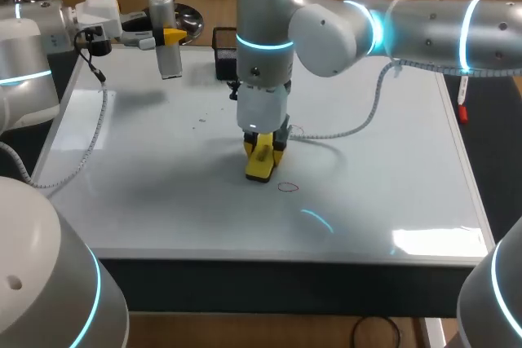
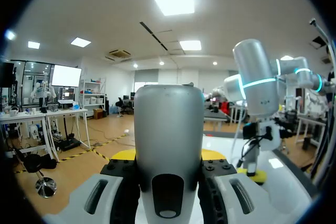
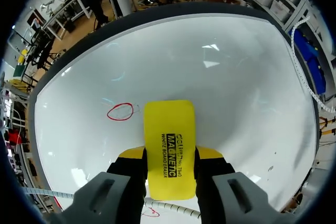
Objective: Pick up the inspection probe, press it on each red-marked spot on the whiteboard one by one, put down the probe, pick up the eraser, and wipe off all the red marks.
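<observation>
The right arm [image 1: 424, 22] bends straight down over the glossy whiteboard [image 1: 391, 169], its gripper [image 3: 169, 156] clamping a flat yellow eraser [image 3: 169, 129] (rounded corners) just beside a red oval mark [image 3: 121, 112]. The left gripper [image 2: 168, 155] grips a smooth grey cylindrical probe [image 2: 168, 124] near the board's far left edge.

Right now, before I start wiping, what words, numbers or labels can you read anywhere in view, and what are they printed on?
"MAGNETIC": black print on the yellow eraser in the right gripper.
"WHITE BOARD ERASER": just beneath it.
Small line above these: too small to read surely.
On the probe and whiteboard: no text.
</observation>
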